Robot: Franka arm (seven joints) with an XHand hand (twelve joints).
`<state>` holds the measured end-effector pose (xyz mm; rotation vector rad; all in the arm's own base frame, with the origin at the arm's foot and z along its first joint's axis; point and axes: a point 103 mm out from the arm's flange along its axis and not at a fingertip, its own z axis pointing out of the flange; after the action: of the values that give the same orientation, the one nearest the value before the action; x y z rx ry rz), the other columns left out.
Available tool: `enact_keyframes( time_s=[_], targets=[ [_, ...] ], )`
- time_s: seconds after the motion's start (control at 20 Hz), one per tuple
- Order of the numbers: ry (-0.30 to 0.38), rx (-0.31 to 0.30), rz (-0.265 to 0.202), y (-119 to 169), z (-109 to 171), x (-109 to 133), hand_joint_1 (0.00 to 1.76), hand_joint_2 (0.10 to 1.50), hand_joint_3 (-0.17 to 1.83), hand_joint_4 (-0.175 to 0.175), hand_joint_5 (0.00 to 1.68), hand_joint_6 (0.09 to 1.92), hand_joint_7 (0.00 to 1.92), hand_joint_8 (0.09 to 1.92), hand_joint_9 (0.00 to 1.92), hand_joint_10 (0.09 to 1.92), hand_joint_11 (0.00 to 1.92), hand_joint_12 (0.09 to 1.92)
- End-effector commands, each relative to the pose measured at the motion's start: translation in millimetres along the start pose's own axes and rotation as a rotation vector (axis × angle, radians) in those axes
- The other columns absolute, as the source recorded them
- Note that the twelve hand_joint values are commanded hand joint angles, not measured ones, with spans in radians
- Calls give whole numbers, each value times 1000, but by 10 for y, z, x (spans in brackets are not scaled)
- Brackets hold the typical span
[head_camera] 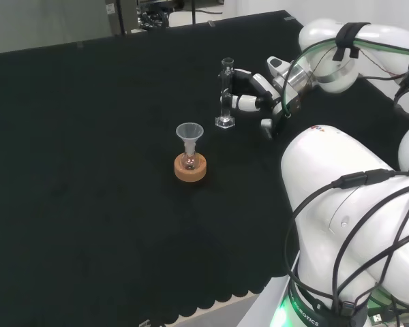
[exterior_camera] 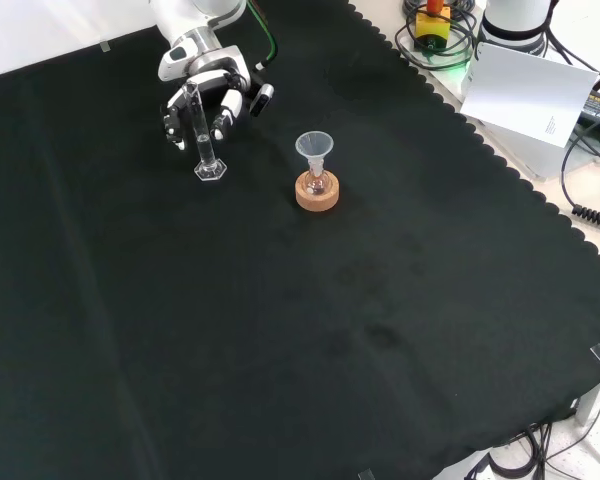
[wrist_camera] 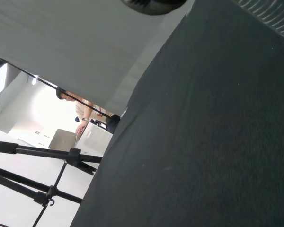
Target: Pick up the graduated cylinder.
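Graduated cylinder (head_camera: 225, 95) upright on the table (head_camera: 88, 170), hand (head_camera: 259, 95) at its right, fingers (head_camera: 245, 102) curled against it; funnel-topped flask (head_camera: 189, 146) (on cork ring (head_camera: 190, 169)) stands nearer.

Legible text: "ROBOTICS" on the robot arm's base, white sheet of paper (exterior_camera: 525, 92) beside the tabletop (exterior_camera: 280, 330) carries a small print line, too small to read

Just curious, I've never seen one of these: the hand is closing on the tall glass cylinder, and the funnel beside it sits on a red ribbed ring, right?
Nearly. The hand is at the cylinder, fingers curled around it, but the funnel stands in a small flask on a cork ring, not a red ribbed one. The front view shows it plainly.
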<state>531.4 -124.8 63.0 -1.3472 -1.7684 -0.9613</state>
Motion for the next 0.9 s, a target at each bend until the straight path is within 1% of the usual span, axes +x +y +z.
enact_keyframes(
  time_s=[0.05,0.15,0.25,0.6,0.9],
  targets=[
    [-6,-9,0,4,21,13,1107,1022,-175,6,523,586,638,566,823,451,411,1284],
    [-6,-5,-1,13,33,20,1107,1025,-175,17,590,614,677,569,852,453,434,1280],
    [-7,-3,0,20,48,20,1108,1027,-175,23,623,624,699,564,873,450,451,1274],
    [-3,-8,7,17,37,9,1113,1034,-175,33,664,638,723,559,898,445,477,1273],
    [-24,-17,13,26,52,17,1130,1090,-175,43,724,628,770,539,959,414,549,1236]
  ],
)
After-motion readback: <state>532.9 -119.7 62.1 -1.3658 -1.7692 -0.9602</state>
